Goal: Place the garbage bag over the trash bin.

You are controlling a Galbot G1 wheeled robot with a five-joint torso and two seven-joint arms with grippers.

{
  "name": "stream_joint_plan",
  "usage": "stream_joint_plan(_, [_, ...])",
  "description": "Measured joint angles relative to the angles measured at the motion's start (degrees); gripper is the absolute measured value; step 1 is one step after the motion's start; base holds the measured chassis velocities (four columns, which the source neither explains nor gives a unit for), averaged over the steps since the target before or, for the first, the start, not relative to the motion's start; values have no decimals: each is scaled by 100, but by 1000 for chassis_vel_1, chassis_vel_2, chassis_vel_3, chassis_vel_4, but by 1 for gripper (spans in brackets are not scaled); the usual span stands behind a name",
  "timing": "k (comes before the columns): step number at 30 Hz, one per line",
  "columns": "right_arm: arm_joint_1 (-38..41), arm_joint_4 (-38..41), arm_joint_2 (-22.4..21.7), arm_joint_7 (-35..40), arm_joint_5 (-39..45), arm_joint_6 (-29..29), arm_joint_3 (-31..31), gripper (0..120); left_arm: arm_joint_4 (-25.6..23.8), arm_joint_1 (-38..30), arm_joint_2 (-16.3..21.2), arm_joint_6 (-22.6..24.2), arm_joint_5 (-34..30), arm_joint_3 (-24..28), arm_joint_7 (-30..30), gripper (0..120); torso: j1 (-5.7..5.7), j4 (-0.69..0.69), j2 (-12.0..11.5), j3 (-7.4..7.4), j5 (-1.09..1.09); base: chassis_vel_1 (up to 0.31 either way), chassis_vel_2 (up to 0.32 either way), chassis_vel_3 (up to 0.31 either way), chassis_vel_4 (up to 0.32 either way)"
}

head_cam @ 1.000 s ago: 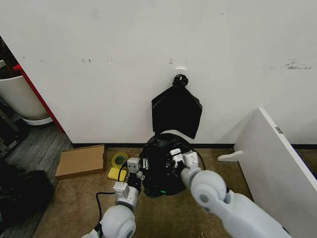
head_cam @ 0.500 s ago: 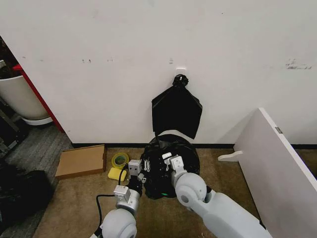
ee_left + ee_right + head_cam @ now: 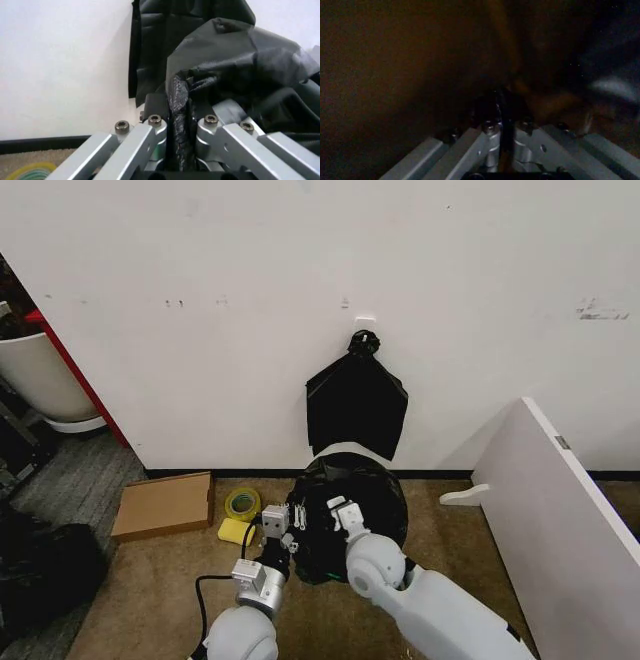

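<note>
The glossy black garbage bag [image 3: 365,495] lies as a rounded mound on the floor by the wall, draped over the trash bin. The bin is almost wholly hidden; a pale sliver of its rim [image 3: 343,446] shows at the far edge. At the mound's left side my left gripper [image 3: 291,526] is shut on the plastic. The left wrist view shows a crinkled fold [image 3: 181,112] pinched between its fingers. My right gripper [image 3: 341,513] is down inside the bag-lined bin. In the dark right wrist view it is shut on a thin fold of bag [image 3: 503,112].
A flat black bundle of bags [image 3: 357,405] hangs on the wall just behind. A cardboard box [image 3: 165,503], a tape roll [image 3: 241,501] and a yellow block [image 3: 235,531] lie to the left. A white board [image 3: 560,500] leans at the right, a white tub [image 3: 40,375] far left.
My right gripper has moved left toward the left gripper, still holding plastic. The bag's mound has spread wider and rounder. The left gripper has barely shifted.
</note>
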Motion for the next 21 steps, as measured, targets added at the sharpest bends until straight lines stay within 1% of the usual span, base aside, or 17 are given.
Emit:
stream_joint_plan(4, [221, -450, 75, 18, 39, 2, -56, 0, -23, 48, 37, -130, 184, 4, 79, 4, 0, 0, 0, 0, 0, 0, 0, 0, 0])
stream_joint_plan(8, [222, -595, 90, 28, 70, 3, -55, 0, -29, 69, 50, -205, 233, -1, 99, 4, 0, -1, 0, 0, 0, 0, 0, 0, 0])
stream_joint_plan(11, [198, -578, 59, 96, 126, 4, -103, 0, -29, 78, 52, -246, 261, -2, 111, 4, 0, -1, 0, 0, 0, 0, 0, 0, 0])
stream_joint_plan(17, [181, -251, 39, 122, 330, 4, -199, 0, -34, 88, 43, -269, 283, -2, 149, 4, 0, -1, 0, 0, 0, 0, 0, 0, 0])
stream_joint_plan(21, [270, -440, 124, -102, 205, 92, -96, 0, -45, 108, 84, -312, 317, -9, 211, 4, 0, 0, 0, 0, 1, 0, 0, 0, 0])
